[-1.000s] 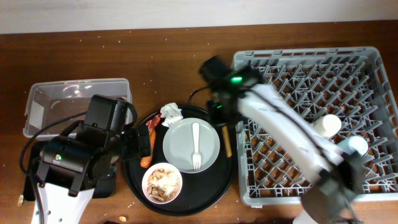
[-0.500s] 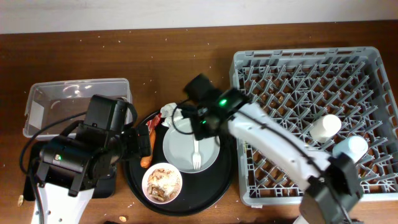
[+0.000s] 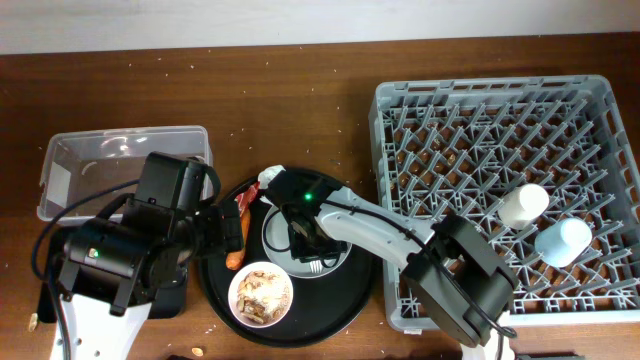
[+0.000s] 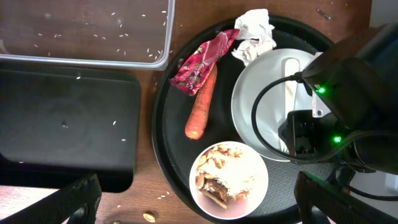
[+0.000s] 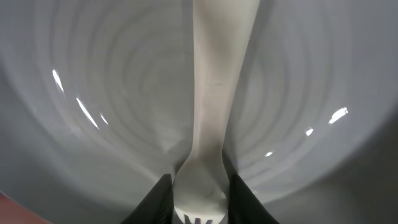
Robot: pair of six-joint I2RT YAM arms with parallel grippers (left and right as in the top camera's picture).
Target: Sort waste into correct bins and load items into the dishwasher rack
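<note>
My right gripper (image 5: 198, 200) is down on the pale grey plate (image 5: 112, 93), its fingers part open on either side of the white fork (image 5: 217, 74) near its head. In the overhead view it (image 3: 308, 238) covers the middle of the plate (image 3: 340, 245). My left gripper (image 4: 199, 208) is open and empty, hovering above the left edge of the round black tray. The orange carrot (image 4: 202, 102), red wrapper (image 4: 202, 56) and crumpled tissue (image 4: 254, 28) lie on the round black tray (image 4: 168, 155). A light blue cup (image 3: 560, 241) and a white cup (image 3: 523, 205) lie in the grey rack (image 3: 480, 120).
The clear tub (image 3: 120, 160) stands at the back left. The shallow black tray (image 4: 62, 130) lies in front of it, mostly under my left arm in the overhead view. Crumbs are scattered on the wooden table.
My right arm has swung left from the rack's edge and dropped onto the plate, bringing its fingers around the fork. The left arm has not moved.
</note>
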